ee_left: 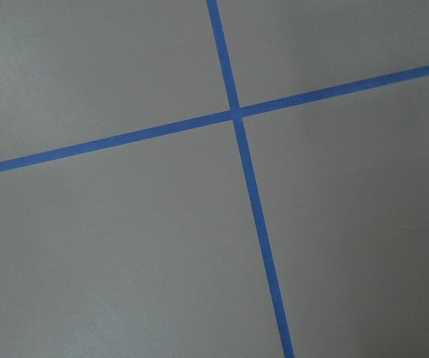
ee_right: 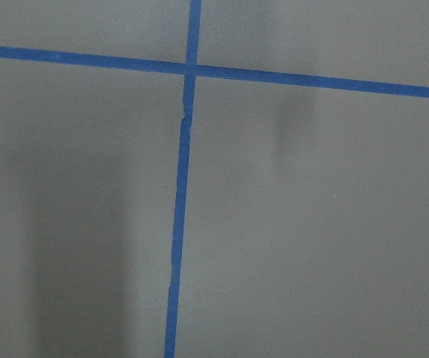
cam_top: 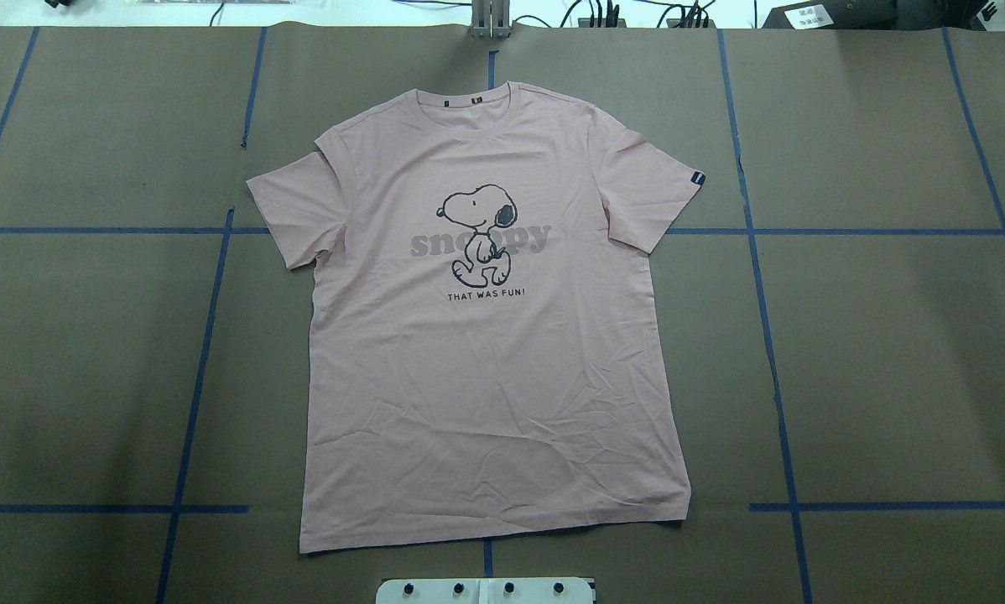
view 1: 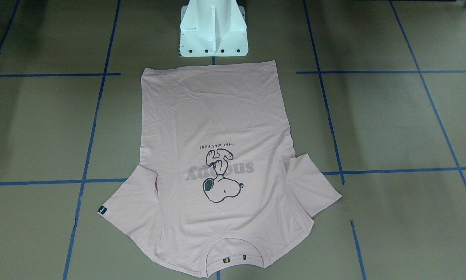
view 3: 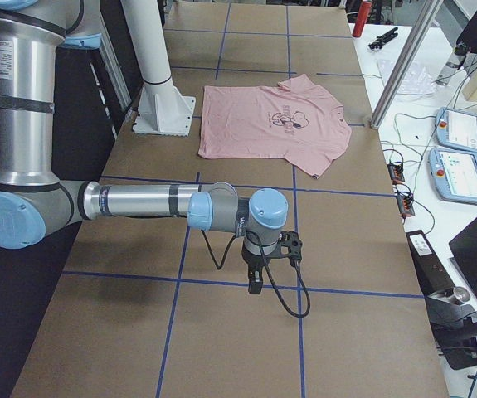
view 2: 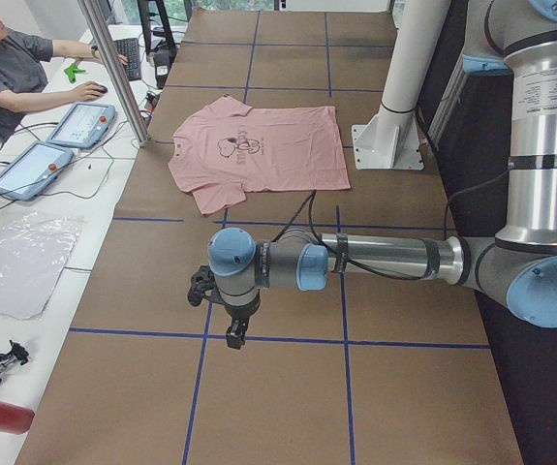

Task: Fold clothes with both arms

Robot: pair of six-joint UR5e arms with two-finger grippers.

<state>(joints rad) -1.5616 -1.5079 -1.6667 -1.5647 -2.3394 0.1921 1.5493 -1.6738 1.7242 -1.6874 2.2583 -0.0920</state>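
While the T-shirt lies flat, print up, mid-worktop, hem at the robot's edge, left tool and right tool hang towards opposite ends, spread or pinched I cannot tell; best they take matching corners together.

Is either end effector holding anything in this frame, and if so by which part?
Nothing is held. The T-shirt lies flat, untouched; the left end effector and the right end effector hang over the table, apart from it.
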